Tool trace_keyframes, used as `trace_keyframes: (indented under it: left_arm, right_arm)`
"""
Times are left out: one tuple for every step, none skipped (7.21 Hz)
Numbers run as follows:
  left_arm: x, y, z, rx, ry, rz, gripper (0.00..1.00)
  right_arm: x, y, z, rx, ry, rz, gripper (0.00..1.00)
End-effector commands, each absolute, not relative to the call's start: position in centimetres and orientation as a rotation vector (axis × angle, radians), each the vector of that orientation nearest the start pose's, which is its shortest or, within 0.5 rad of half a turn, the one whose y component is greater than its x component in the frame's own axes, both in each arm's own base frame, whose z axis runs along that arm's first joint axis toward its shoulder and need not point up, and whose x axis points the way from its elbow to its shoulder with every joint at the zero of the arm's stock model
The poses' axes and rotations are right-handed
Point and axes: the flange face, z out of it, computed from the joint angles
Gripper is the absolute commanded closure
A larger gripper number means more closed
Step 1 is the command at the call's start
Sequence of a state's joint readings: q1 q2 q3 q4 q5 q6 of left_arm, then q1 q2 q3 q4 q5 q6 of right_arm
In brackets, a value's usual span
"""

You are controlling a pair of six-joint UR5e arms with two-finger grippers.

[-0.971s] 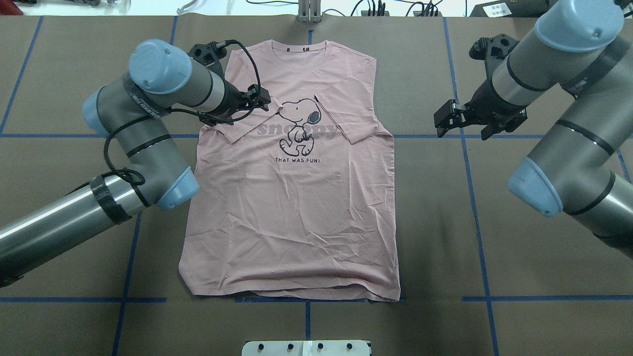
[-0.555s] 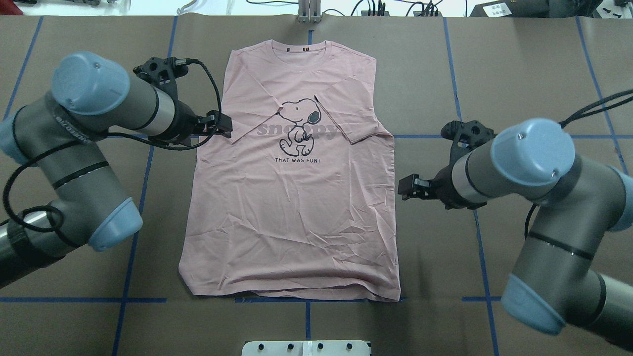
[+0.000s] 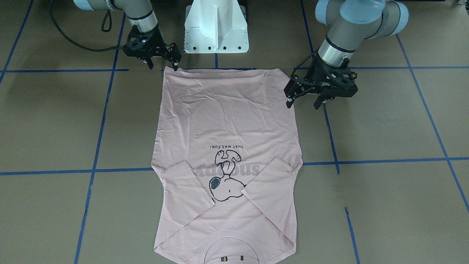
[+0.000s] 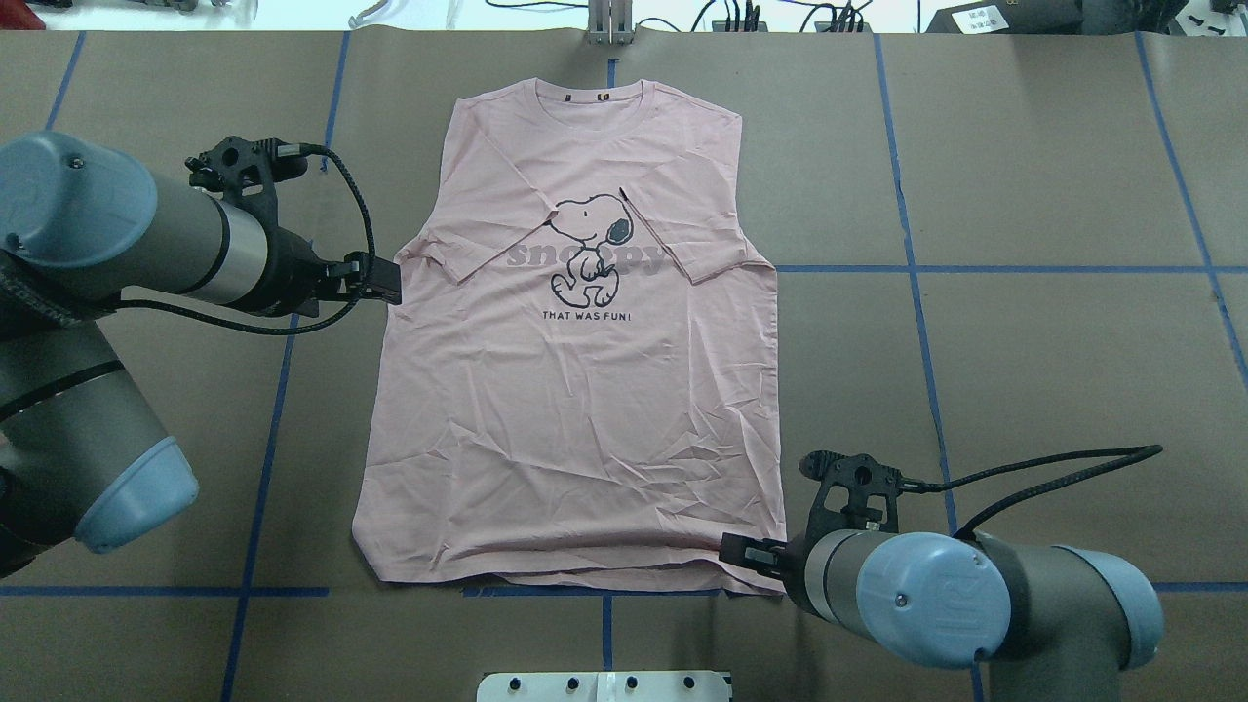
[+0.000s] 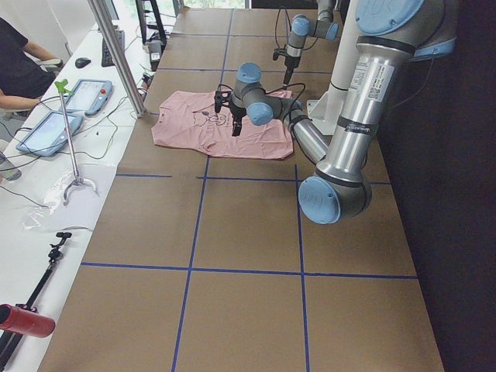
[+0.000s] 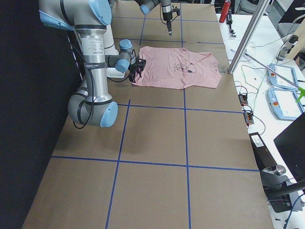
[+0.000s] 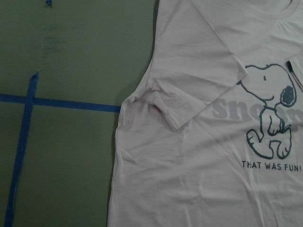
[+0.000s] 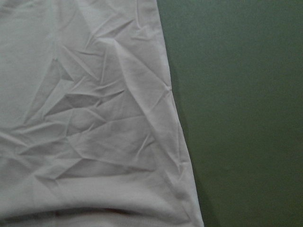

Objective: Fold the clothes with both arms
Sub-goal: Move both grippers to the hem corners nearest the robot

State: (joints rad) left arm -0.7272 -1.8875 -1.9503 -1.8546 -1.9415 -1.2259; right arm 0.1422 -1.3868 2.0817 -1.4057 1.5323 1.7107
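Pale pink T-shirt [image 4: 575, 429] spread flat on the brown surface [image 4: 1024, 195], print side up. Both sleeves folded in toward the cartoon dog, body creased near the hem. Side edge by one folded sleeve just beside the left pincer [image 3: 302, 105]; one hem corner right at the right pincer [image 3: 163, 67]. From the front-facing camera, fingers of both spread apart, clasping nothing. From overhead, right fingers mostly hidden by the wrist. Only in the left wrist view, a small bunched tuck at the armpit. Left pincer not in contact with cloth; right one's contact with cloth hard to judge.
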Motion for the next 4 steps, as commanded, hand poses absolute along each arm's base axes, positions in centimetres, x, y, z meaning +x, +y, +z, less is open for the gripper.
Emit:
trace_keyframes:
  left_arm:
    - [35.80,-44.86,28.39,0.201,1.005,-0.166,0.00]
    - [35.79,-44.83,28.48,0.199,1.005,-0.166,0.00]
    - [35.79,-44.83,28.46,0.200,1.006,-0.166,0.00]
    - [35.79,-44.83,28.46,0.200,1.006,-0.166,0.00]
  right_arm:
    - [-51.76,-19.51,34.42,0.032,-0.810,0.265,0.00]
    - [-52.04,-19.46,33.99,0.025,-0.818,0.261,0.00]
    - [-51.98,-19.47,33.60,0.026,-0.827,0.260,0.01]
    - [-51.98,-19.47,33.59,0.026,-0.827,0.260,0.07]
